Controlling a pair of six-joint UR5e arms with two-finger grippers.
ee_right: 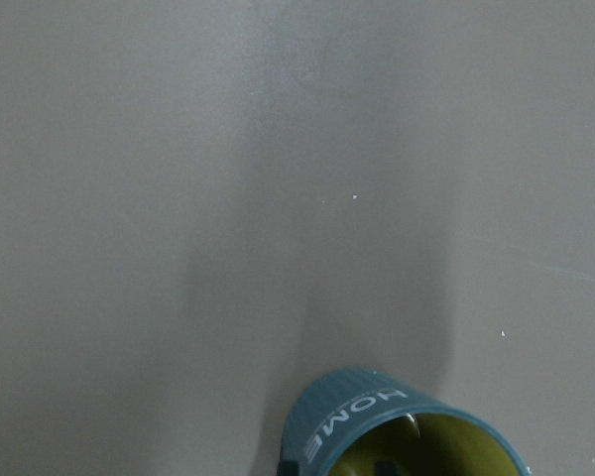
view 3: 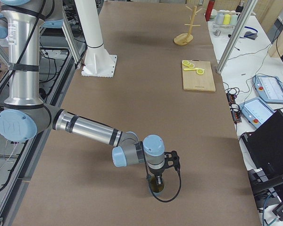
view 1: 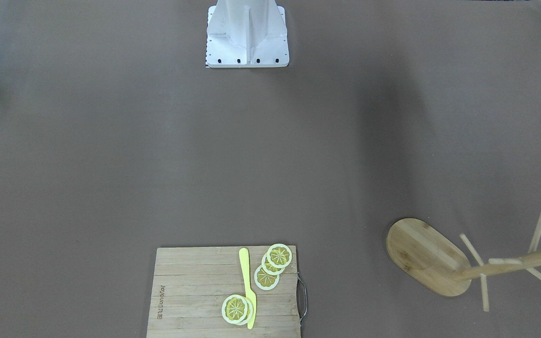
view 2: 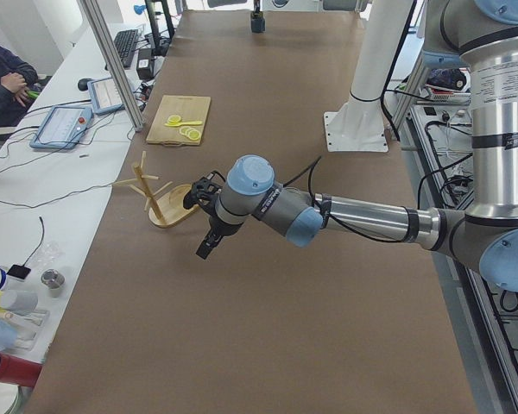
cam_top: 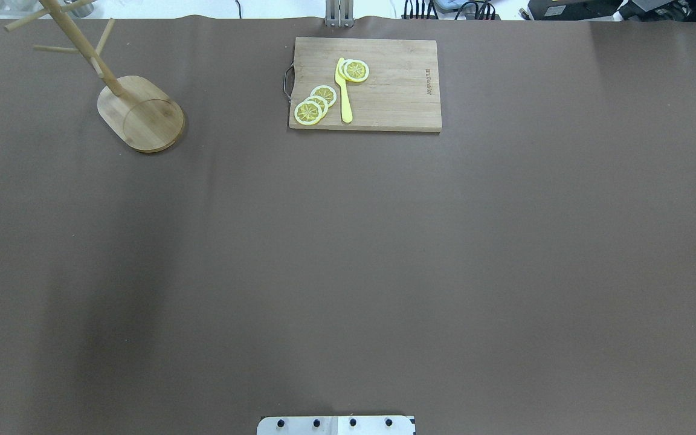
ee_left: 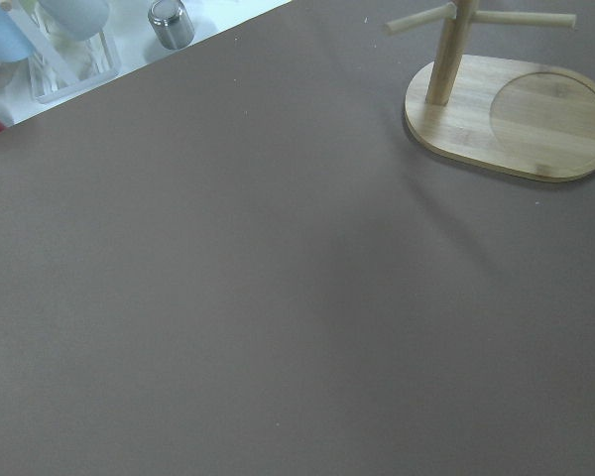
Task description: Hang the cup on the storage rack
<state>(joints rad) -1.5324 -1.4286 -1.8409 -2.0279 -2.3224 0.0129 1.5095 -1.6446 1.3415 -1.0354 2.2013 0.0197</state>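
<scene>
Slate-blue with a yellow inside, the cup (ee_right: 377, 436) is directly under the right gripper (view 3: 155, 179), low over the brown surface (cam_top: 348, 254). The left gripper (view 2: 205, 248) hangs near the upright storage rack (cam_top: 141, 113). The left gripper is open, the right one partly open.

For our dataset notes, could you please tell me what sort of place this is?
Probably a robotics lab: a robot arm at a brown-covered table, with control tablets and a seated operator alongside.
</scene>
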